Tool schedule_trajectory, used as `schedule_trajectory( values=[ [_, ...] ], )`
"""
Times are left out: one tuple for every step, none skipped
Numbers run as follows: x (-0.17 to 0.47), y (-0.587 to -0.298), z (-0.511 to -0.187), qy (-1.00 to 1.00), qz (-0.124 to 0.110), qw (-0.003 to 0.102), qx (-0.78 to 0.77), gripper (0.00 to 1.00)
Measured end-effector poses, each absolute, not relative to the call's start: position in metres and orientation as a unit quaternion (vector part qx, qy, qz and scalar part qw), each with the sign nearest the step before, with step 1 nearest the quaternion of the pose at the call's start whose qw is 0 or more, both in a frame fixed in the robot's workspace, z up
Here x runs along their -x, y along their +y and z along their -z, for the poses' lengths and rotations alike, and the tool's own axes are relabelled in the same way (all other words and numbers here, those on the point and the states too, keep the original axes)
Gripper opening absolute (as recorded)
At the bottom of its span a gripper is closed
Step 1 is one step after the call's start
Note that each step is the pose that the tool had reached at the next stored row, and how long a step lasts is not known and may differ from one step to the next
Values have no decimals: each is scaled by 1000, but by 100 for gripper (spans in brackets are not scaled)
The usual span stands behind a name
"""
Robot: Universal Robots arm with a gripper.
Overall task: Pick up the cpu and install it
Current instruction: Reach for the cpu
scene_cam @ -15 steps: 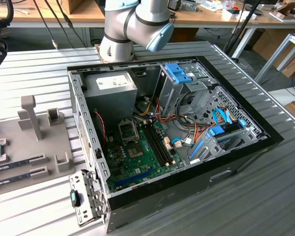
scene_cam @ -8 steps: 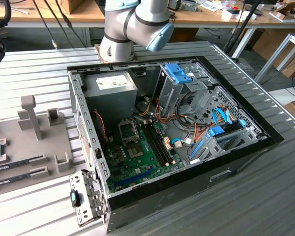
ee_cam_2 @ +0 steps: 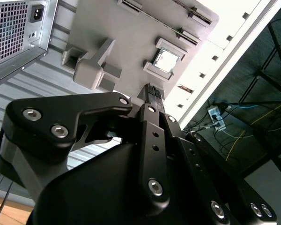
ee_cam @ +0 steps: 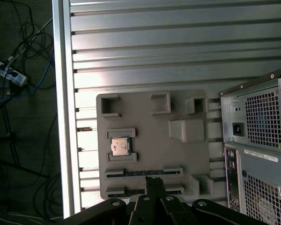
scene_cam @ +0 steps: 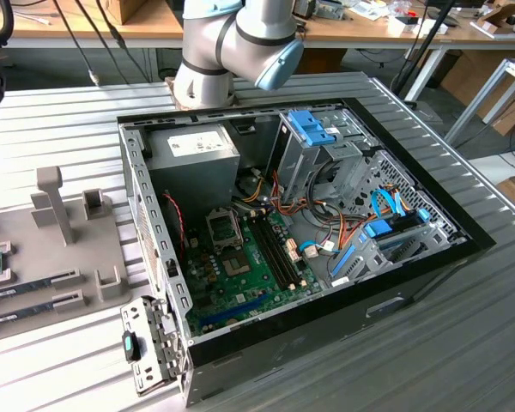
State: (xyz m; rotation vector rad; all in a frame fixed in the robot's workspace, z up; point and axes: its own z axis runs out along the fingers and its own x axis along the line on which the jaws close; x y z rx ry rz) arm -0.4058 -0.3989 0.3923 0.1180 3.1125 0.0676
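**Q:** Where is the cpu?

**A:** The cpu (ee_cam: 120, 146), silver-topped with a green rim, lies flat in a recess of the grey holder plate (ee_cam: 150, 136), between two raised brackets. Nothing touches it.

**Q:** And the gripper?

**A:** In both wrist views the gripper (ee_cam: 152, 180) hangs above the plate with its two black fingers pressed together and nothing between them. The tips are high above the plate near the cpu's seat, clear of the cpu.

**Q:** What surrounds the plate?

**A:** The plate rests on a ribbed aluminium table (scene_cam: 69, 112). On the exterior view's right of it lies an open computer case (scene_cam: 326, 343). Inside are a green motherboard (scene_cam: 240, 275) with an empty metal-framed socket (scene_cam: 221, 225), and a grey power supply (scene_cam: 193, 153).

**Q:** Any writing?

**A:** The power supply bears a white printed label (scene_cam: 189, 142). Its text cannot be made out.
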Motion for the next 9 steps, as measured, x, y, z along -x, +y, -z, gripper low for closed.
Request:
schedule_trajectory(
  values=[
    [406, -399, -392, 999, -22, 13, -38, 11],
    [407, -399, -392, 999, -22, 13, -38, 11],
    [407, -399, -392, 999, -22, 13, -38, 11],
    [407, -399, -392, 999, -22, 13, -38, 11],
    [408, -399, -392, 999, -22, 13, -38, 11],
    [409, -399, -392, 999, -22, 13, -38, 11],
    [409, -399, -392, 999, -22, 13, -38, 11],
    [409, -399, -392, 999, -22, 13, -38, 11],
    [410, -399, -392, 999, -22, 13, -38, 11]
  ],
)
